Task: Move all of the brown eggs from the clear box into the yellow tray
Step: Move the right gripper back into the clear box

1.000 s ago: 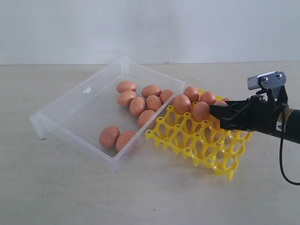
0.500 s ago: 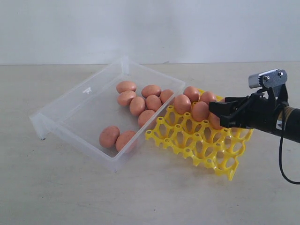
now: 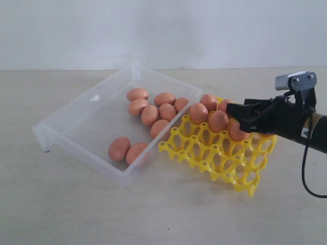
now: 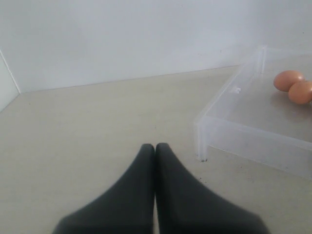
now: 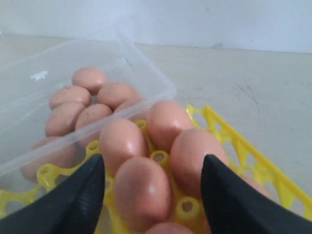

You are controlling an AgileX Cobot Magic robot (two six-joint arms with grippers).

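Where the exterior view takes in the whole desk point(image 3: 76, 204), my right hand point(image 3: 236, 118) hangs just above the right part of the yellow tray point(image 3: 214, 159), jaws wide and holding nothing; a seated egg point(image 3: 236, 132) rests in a cell directly beneath it, apart from both fingers. Nine brown eggs point(image 3: 149, 115) remain in the clear box point(image 3: 76, 120), which lies just beside the tray's left edge; seven cluster at the end next to the tray; two lie by the near wall. From the hand, that cluster lies to the left, across the filled back cells; most of these eggs lie on their sides, long axes roughly level and pointing variously. My judgement: the right arm is the nearer one for the next pick; my left hand is outside this view. Against the frame a second earlier, the right hand has risen and drawn back slightly to the right; its jaws have widened; the seated egg now shows clear of them.

In the left wrist view, the left hand point(image 4: 155, 147) hovers over bare desk, fingers pressed together, holding nothing; a corner of the box and two eggs lie ahead, well apart from it.

In the right wrist view, both fingers point(image 5: 80, 195) flank the seated egg with a gap on each side; the box's eggs lie beyond the tray's edge.
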